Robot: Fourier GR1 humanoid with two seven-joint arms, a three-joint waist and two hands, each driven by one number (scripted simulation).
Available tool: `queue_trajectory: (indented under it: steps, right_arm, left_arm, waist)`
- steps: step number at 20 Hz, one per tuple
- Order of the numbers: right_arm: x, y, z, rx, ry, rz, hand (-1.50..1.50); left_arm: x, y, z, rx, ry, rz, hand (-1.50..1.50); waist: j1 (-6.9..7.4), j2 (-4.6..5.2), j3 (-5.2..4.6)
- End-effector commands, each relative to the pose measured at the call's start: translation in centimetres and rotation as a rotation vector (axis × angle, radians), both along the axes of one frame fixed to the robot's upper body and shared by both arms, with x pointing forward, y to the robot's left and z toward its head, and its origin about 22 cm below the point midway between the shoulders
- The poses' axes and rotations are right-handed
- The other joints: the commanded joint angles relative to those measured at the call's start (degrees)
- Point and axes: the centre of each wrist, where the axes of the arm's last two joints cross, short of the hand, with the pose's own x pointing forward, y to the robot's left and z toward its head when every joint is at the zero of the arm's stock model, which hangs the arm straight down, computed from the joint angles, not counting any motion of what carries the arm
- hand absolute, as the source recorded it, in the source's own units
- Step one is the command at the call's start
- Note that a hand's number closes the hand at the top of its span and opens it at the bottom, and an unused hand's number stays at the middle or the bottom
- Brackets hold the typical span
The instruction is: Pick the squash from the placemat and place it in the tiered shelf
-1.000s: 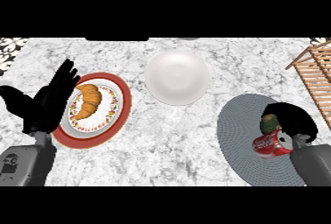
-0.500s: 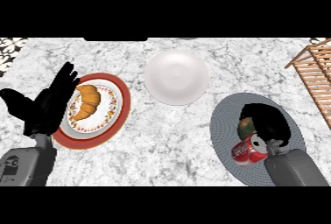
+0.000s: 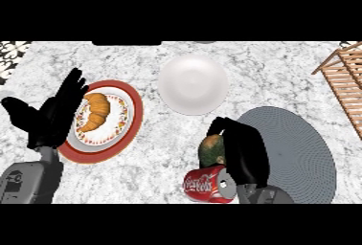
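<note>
One marble table carries one grey placemat, one white bowl up-left of the placemat, one plate with a croissant, and one cola can. The right hand, curled round the squash, has carried it leftward off the placemat's left edge; the can has shifted too. The left hand rests open. The wooden shelf is cut off.

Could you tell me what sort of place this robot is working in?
Most likely a kitchen counter: a marble-patterned counter top carries a croissant on a red-rimmed plate, a white bowl, a cola can and a grey placemat.
</note>
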Motion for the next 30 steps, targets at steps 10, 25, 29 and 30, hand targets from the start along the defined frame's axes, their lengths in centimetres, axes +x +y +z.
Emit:
queue_trajectory:
  steps: [10,25,29,30]
  right_arm:
    - [-5.6,-2.0,14.8,0.198,-0.414,-0.253,1.5]
    - [-1.8,-12.4,20.1,0.065,-0.455,-0.544,1.5]
    - [-2.1,-18.2,20.5,0.104,-0.444,-0.575,1.5]
    - [-2.9,-18.9,20.8,0.122,-0.464,-0.585,1.5]
  left_arm:
    - [-0.6,-0.2,-0.9,-0.006,0.014,0.003,0.0]
    - [0.8,0.5,1.4,-0.001,-0.012,-0.008,0.0]
    - [0.2,0.6,-0.3,0.0,-0.001,0.015,0.0]
    - [0.2,0.9,-0.4,-0.006,0.01,-0.007,0.0]
  waist:
    - [-0.26,0.0,-0.03]
    - [-0.31,0.23,0.01]
    - [-0.82,0.24,0.08]
    - [-0.79,0.21,0.07]
